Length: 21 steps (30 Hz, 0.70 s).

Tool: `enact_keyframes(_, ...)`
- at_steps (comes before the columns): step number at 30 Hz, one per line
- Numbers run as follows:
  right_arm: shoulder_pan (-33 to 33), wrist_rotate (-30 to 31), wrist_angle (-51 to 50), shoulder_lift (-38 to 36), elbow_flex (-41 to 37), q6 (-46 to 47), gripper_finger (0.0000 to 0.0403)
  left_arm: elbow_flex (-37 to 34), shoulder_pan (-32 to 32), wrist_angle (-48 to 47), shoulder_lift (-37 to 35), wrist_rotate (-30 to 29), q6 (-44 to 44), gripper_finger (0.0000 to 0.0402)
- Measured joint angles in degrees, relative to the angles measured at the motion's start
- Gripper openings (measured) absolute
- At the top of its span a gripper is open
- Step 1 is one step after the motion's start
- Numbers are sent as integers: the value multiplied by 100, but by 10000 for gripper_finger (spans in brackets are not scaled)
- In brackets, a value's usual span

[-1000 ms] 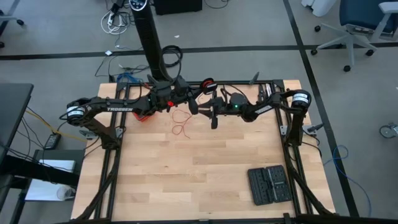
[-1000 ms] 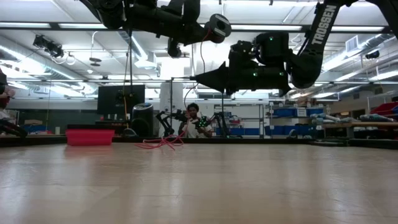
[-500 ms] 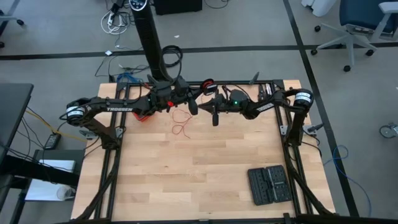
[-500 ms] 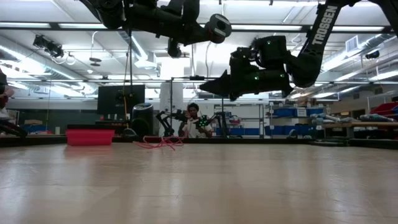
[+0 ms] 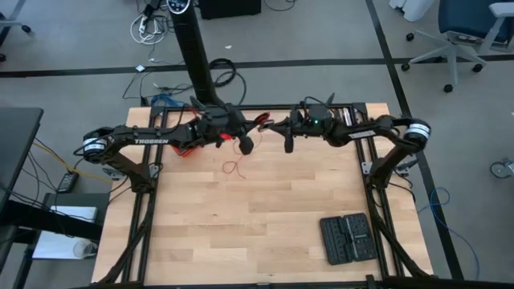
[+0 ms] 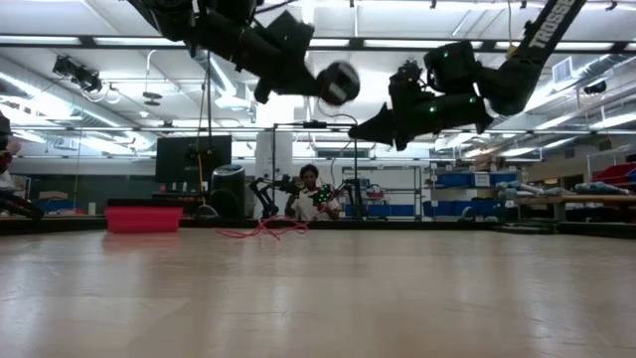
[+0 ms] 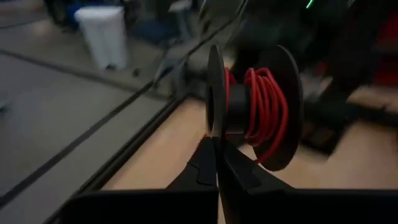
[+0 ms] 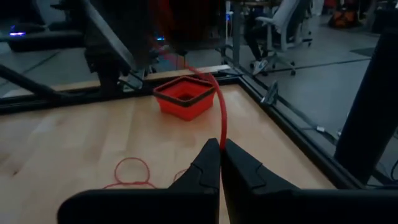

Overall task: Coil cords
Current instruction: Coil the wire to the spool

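Red wire [image 8: 221, 121], very thin, pinched between the closed fingers of the right gripper [image 8: 220, 163] and running in a slack curve up toward the black spool [image 7: 252, 106]. Wound in several red turns around the spool's core, between its 2 dark flanges. Spool gripped at 1 flange edge by the closed left gripper [image 7: 216, 163]. Both grippers held high above the far edge of the wooden table [image 5: 265, 217], left gripper [image 5: 245, 143] and right gripper [image 5: 277, 127] near each other at the table's middle. Remaining slack of the wire lying in loose loops [image 5: 234, 168] on the tabletop just nearer than the spool, also visible as curls [image 8: 134, 169] on the wood. Red collapsible square bin [image 8: 185, 96] resting by the table's far left edge. Black 2-part case [image 5: 348, 238] lying well apart at the near right.
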Motion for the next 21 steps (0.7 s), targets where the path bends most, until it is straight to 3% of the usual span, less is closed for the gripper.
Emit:
enact_keyframes(8,-26,38,-1095,-1082,0,-435,2,2,-36,-1048,-46,-936,499,1)
enact_keyframes(12,21,44,-1179,-1387,0,-389,3,2,-38,-1094,-44,-969,521,1)
enact_keyframes(17,364,118,-770,-1367,3,-327,3,2,-79,-1117,-42,-602,492,1)
enact_keyframes(21,705,284,-643,-1146,197,-266,4,2,-201,-1093,-42,-889,484,1)
